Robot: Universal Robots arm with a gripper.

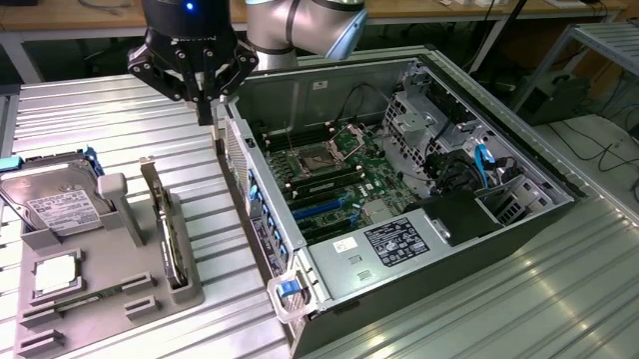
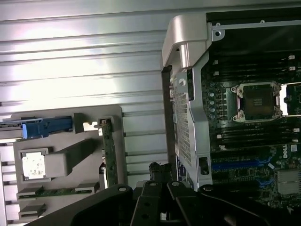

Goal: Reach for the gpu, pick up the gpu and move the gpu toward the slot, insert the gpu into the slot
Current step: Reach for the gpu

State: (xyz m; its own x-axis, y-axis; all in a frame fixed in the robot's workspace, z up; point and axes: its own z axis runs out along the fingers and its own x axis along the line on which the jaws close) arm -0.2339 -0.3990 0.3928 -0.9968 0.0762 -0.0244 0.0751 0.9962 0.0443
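carrying a white label with black print too small to read, the power supply [image 1: 394, 241] lies at the near end of the open computer case [image 1: 519, 224]. the hard drive [image 1: 55, 200] bears a white sticker too, likewise unreadable. small white lettering on the green motherboard [image 1: 375, 183] in the wrist view cannot be made out.

everything rests on a table of ribbed aluminium profiles [image 1: 100, 120], shiny under the lights. behind it are wooden-topped benches, loose cables and a grey metal rack at the exterior view's right.

the gripper [image 1: 206, 112] [image 2: 160, 172] is closed with nothing in its hold. it hangs over the bare table just beside the case's perforated rear wall [image 1: 239, 161], between the case and the grey holder tray [image 1: 100, 299] [image 2: 91, 165].

the gpu [image 1: 164, 224] [image 2: 109, 150] stands on edge in a groove of that tray, its silver bracket end toward the gripper, below the gripper and apart from it. the tray also holds the hard drive and a square silver processor chip [image 1: 55, 273] [image 2: 34, 165].

the slot [image 1: 322, 212] [image 2: 235, 165], long and blue, lies empty on the motherboard inside the case, near the open processor socket [image 1: 317, 161] [image 2: 257, 101]. the case wall stands between the gpu and the slot.
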